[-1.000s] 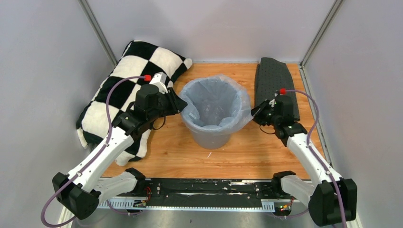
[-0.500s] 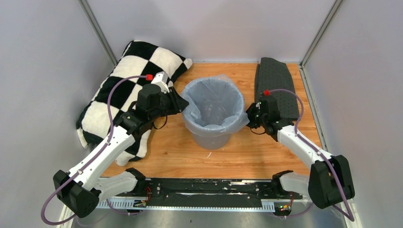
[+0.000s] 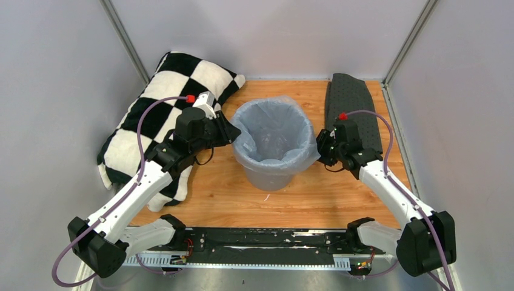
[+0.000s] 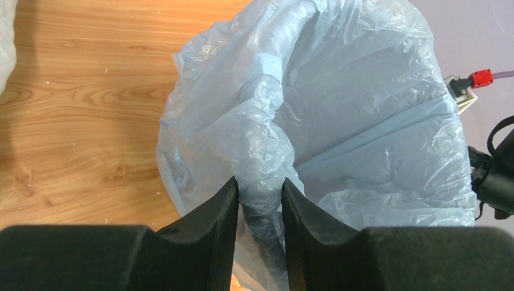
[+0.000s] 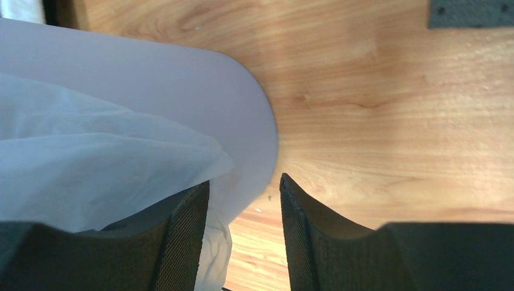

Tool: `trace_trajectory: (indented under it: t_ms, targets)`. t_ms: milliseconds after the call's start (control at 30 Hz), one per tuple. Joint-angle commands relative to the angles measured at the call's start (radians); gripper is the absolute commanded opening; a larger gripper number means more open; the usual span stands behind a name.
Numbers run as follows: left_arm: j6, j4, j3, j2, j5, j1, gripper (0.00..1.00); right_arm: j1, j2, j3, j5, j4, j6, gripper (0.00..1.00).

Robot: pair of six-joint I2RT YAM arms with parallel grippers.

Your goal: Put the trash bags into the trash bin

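The light grey trash bin (image 3: 270, 173) stands mid-table. The pale blue trash bag (image 3: 273, 130) lines it, its edge folded over the rim. My left gripper (image 3: 233, 133) is at the bin's left rim, shut on a bunched fold of the bag (image 4: 260, 151), which passes between the two black fingers (image 4: 218, 212). My right gripper (image 3: 319, 147) is at the bin's right rim with its jaws open. In the right wrist view the bag's edge (image 5: 91, 163) drapes over the left finger (image 5: 185, 233) and hangs into the gap, with the bin wall (image 5: 182, 79) behind.
A black-and-white checkered pillow (image 3: 163, 115) lies at the left, under my left arm. A dark grey dotted cloth (image 3: 348, 97) lies at the back right, behind my right arm. Grey walls enclose the wooden table (image 3: 291, 200).
My right gripper has moved down a little at the bin's right rim, and the bag's right edge now hangs lower over the rim. The left gripper has held its grip and barely moved.
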Motion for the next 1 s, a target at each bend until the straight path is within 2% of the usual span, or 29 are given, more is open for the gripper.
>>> trace_trajectory:
  t_ms: [0,500,800,967]
  targets:
    - [0.015,-0.048,0.009,0.007,-0.011,-0.009,0.32,0.01,-0.016,0.019,0.054,-0.131,-0.055,0.5]
    - [0.02,-0.05,0.016,0.008,-0.012,-0.009,0.32,0.008,-0.139,0.06,0.167,-0.244,-0.116,0.64]
    - [0.023,-0.052,0.017,0.005,-0.01,-0.009,0.33,0.007,-0.141,0.099,0.252,-0.295,-0.143,0.65]
    - [0.022,-0.051,0.018,0.004,-0.009,-0.009,0.33,-0.032,-0.149,0.13,0.195,-0.297,-0.14,0.66]
